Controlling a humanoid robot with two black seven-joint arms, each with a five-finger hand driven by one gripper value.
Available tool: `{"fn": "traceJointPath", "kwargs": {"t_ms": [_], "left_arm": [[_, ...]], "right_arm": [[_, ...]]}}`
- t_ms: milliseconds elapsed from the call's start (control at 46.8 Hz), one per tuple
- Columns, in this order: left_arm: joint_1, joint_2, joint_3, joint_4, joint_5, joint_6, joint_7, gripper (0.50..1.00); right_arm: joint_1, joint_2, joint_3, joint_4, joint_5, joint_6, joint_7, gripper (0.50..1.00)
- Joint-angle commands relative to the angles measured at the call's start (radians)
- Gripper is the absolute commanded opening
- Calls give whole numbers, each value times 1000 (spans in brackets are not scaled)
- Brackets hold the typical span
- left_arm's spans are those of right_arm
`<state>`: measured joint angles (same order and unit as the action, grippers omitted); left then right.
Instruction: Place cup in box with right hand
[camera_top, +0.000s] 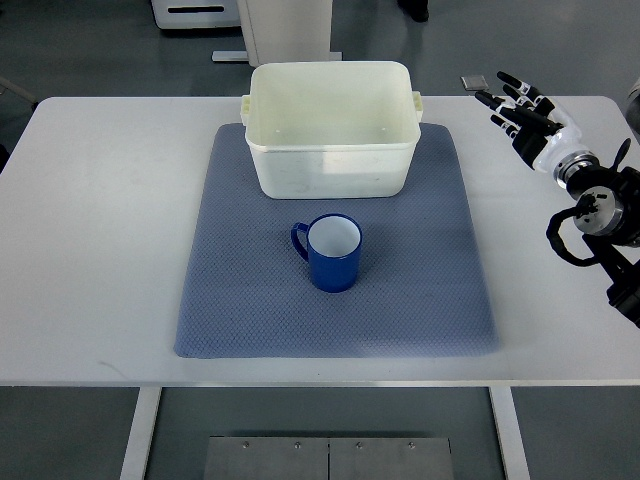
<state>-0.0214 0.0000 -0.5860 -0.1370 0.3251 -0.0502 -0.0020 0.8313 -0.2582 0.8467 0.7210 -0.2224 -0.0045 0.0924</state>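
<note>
The right hand (522, 115) hangs over the far right corner of the white table (90, 250), its black-tipped fingers (510, 80) stretched out straight and slightly fanned, grasping nothing. They point toward the far left, away from the robot. Behind the white palm, the wrist and forearm run back to the picture's right edge as a chain of black joints and looped cable. The hand is well apart from both the cup and the box.

The blue mug (333, 252) stands upright near the middle of a blue-grey textured mat (250, 300). Its inside is white and looks empty, and its handle sticks out to the left. It stands just on the near side of the box without touching it.

The cream plastic box (330, 140) sits on the far part of the mat, its far edge reaching past the mat's border. It is open-topped, with small grip lugs at the left and right of the rim, and nothing lies inside.

A small grey flat object (473, 82) lies beyond the table's far edge just beside the fingertips; what it is cannot be told.

No brand, label or legible writing shows on the mug, box, mat or hand.
</note>
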Motion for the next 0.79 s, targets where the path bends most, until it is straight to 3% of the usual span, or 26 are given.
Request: {"fn": "traceJointPath", "kwargs": {"t_ms": [0, 770], "left_arm": [[0, 0, 0, -1, 0, -2, -1, 1000], [1, 0, 0, 0, -6, 7, -1, 1000]], "right_arm": [[-1, 0, 0, 0, 0, 0, 1, 1000], [-5, 27, -6, 6, 0, 14, 0, 1000]]}}
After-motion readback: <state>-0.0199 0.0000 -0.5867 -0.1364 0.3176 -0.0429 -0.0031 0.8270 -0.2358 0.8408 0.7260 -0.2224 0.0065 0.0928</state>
